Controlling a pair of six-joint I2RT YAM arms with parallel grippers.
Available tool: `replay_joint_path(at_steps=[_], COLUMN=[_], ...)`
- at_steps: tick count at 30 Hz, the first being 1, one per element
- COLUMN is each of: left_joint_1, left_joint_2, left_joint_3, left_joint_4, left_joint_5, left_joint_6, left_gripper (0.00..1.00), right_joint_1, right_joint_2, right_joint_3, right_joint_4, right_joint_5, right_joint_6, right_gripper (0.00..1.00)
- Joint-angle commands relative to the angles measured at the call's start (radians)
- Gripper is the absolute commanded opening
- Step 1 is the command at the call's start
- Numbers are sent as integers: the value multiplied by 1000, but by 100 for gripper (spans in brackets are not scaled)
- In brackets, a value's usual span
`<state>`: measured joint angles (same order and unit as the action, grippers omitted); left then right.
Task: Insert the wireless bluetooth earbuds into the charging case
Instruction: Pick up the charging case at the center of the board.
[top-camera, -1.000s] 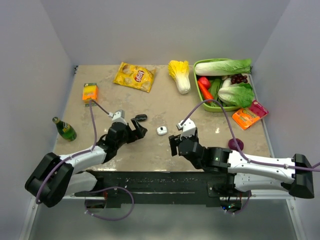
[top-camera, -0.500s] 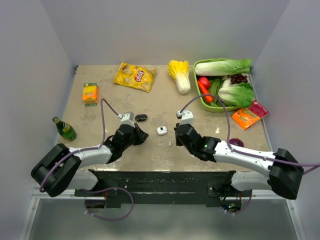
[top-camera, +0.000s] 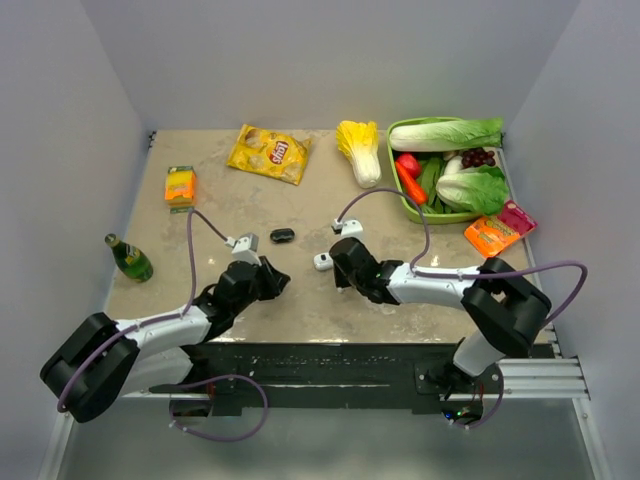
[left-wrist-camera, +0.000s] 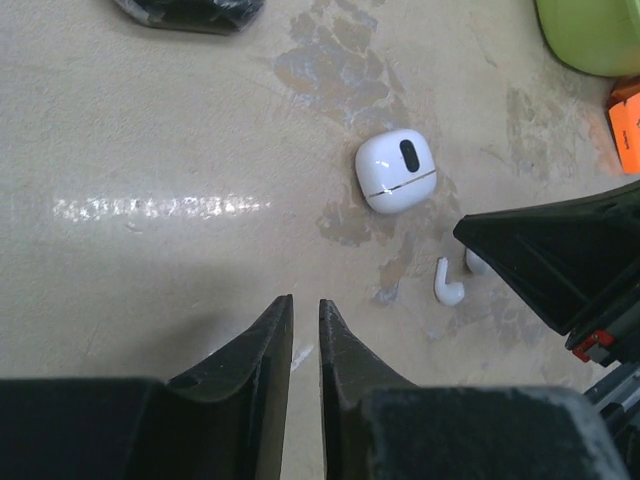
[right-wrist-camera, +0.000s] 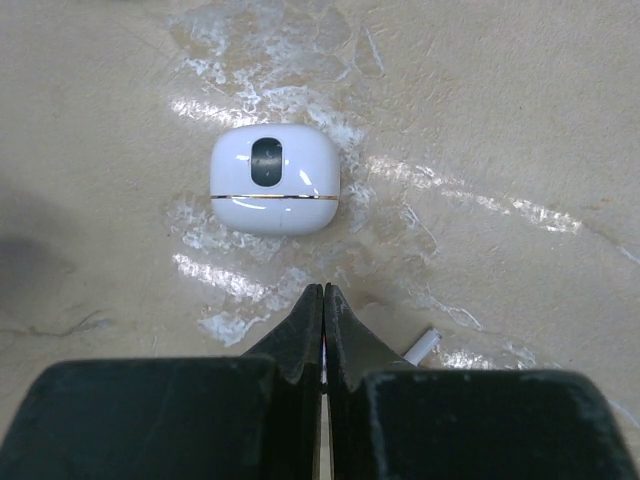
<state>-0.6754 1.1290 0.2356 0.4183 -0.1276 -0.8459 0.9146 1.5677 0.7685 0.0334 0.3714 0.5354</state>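
The white charging case (top-camera: 322, 262) (left-wrist-camera: 396, 170) (right-wrist-camera: 275, 180) lies closed on the table. A black case (top-camera: 282, 235) (left-wrist-camera: 190, 10) lies farther back. Two white earbuds lie loose near the white case: one (left-wrist-camera: 447, 285) in plain sight, the other (left-wrist-camera: 473, 263) half hidden behind my right gripper (left-wrist-camera: 465, 232). In the right wrist view one earbud stem (right-wrist-camera: 425, 345) pokes out beside a finger. My right gripper (top-camera: 340, 277) (right-wrist-camera: 324, 290) is shut and empty, just short of the white case. My left gripper (top-camera: 282, 279) (left-wrist-camera: 306, 303) stands a narrow slit apart, holding nothing.
A green bottle (top-camera: 128, 258) stands at the left edge, with an orange box (top-camera: 180, 185) behind it. A yellow chip bag (top-camera: 268, 152) and a cabbage (top-camera: 362, 150) lie at the back. A green basket (top-camera: 428, 214) of vegetables and an orange packet (top-camera: 490, 235) sit at the right.
My right gripper has swung left and forward to the white case and shut. The left gripper has closed from wide open to a narrow slit.
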Motion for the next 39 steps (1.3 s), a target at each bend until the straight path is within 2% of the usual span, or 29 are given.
replay_joint_path(at_steps=[1, 23, 27, 31, 34, 35, 39], left_joint_1=[-4, -4, -4, -4, -4, -4, -4], left_joint_2=[-12, 11, -1, -32, -49, -52, -66], left_joint_3=[-22, -36, -38, -48, -51, -53, -64], left_joint_4=[14, 53, 37, 28, 24, 22, 14], left_joint_5=[-12, 23, 14, -3, -7, -7, -6], left_joint_6=[5, 42, 47, 48, 48, 47, 38], left_gripper=[22, 30, 30, 30, 30, 30, 30], right_joint_1=[-13, -146, -172, -161, -140, -135, -122], right_joint_2=[37, 179, 105, 12, 34, 47, 147], right_joint_3=[17, 120, 118, 83, 139, 159, 273], right_joint_4=[92, 151, 152, 200, 162, 148, 24], right_joint_5=[-28, -63, -37, -116, -173, -181, -171], right_joint_6=[15, -31, -38, -69, -106, -117, -146], right_gripper=[0, 0, 0, 0, 19, 29, 42])
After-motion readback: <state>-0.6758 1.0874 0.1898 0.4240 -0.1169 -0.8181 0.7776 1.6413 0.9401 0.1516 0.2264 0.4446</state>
